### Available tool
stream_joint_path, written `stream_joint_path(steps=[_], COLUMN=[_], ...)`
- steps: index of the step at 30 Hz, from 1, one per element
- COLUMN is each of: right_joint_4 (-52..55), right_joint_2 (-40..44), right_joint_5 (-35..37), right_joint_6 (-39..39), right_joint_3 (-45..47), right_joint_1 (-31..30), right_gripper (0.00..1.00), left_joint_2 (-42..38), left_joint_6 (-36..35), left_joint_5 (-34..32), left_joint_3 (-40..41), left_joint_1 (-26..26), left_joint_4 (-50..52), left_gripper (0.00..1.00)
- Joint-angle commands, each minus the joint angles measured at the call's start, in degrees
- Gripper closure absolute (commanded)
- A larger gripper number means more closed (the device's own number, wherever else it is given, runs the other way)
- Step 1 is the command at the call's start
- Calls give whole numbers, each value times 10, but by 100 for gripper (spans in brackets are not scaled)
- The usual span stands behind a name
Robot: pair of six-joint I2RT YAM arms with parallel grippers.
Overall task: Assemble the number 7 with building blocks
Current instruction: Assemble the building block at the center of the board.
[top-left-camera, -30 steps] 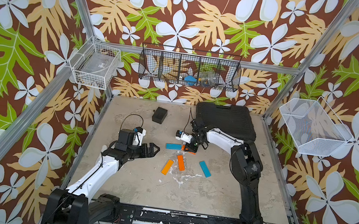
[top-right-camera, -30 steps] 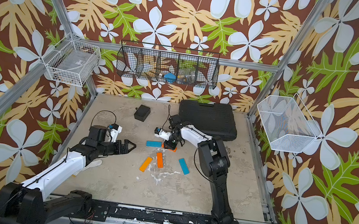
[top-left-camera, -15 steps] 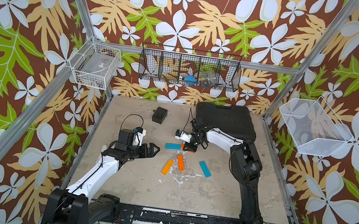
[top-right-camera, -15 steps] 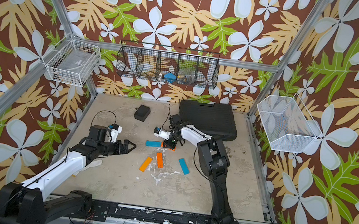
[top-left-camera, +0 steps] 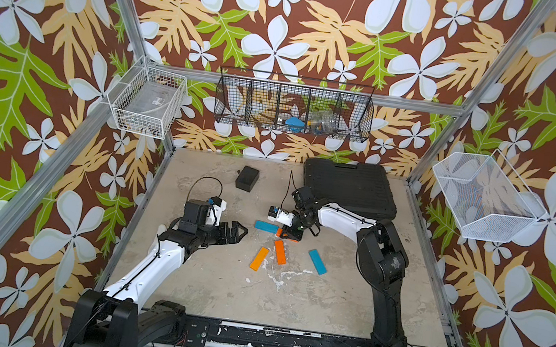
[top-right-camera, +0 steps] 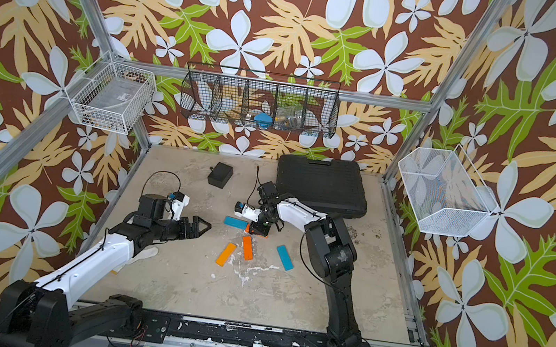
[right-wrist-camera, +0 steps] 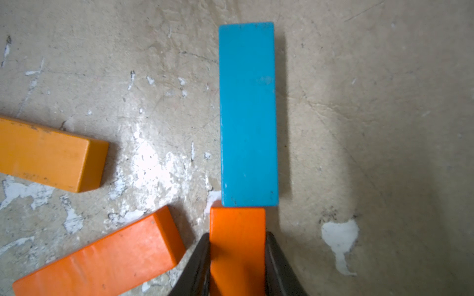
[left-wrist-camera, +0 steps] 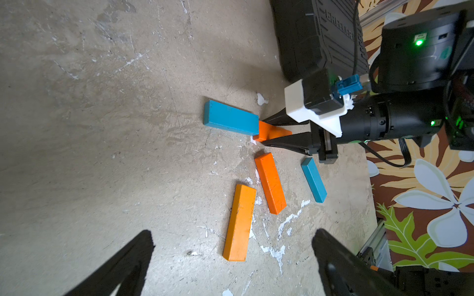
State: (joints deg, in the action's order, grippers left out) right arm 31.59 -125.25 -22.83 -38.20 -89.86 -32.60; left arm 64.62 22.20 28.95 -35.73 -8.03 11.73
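Observation:
A light blue block [top-left-camera: 266, 227] [right-wrist-camera: 248, 115] lies flat near the table's middle. End to end against it, touching, is an orange block [left-wrist-camera: 272, 131] [right-wrist-camera: 237, 225], and my right gripper [top-left-camera: 292, 233] [right-wrist-camera: 237, 235] is shut on that block's sides, low at the table. Nearer the front lie a deep orange block [top-left-camera: 279, 251] [left-wrist-camera: 270, 183], a paler orange block [top-left-camera: 259, 258] [left-wrist-camera: 239, 223] and a second blue block [top-left-camera: 317, 261] [left-wrist-camera: 313, 180], all loose and apart. My left gripper [top-left-camera: 238, 229] [left-wrist-camera: 232, 233] hangs open to the left of the blocks, holding nothing.
A small black box [top-left-camera: 247, 178] sits at the back left of the table. A large black case [top-left-camera: 349, 187] fills the back right, just behind my right arm. Wire baskets [top-left-camera: 294, 109] hang on the back and side walls.

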Motion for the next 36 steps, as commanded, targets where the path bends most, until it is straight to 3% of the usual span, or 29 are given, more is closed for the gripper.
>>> stream_joint_path(steps=[1,19,29,36], right_joint_4=[84,95,76,99], right_joint_2=[-22,-50,-9,-4], right_joint_5=[19,39,61,69], right_joint_6=[0,-17,-26,-42], right_joint_3=[1,-36,12,-9], right_joint_1=[-2,7,15,18], right_gripper=[81,81,84,84], left_joint_2=[1,-6,-23,-26], left_joint_6=[-6,-13,-13,-8], left_joint_5=[3,10,15,24], left_joint_3=[-5,0,5,5], left_joint_1=[1,1,1,0], left_joint_4=[-8,-1,4,5], left_gripper=[0,0,0,0])
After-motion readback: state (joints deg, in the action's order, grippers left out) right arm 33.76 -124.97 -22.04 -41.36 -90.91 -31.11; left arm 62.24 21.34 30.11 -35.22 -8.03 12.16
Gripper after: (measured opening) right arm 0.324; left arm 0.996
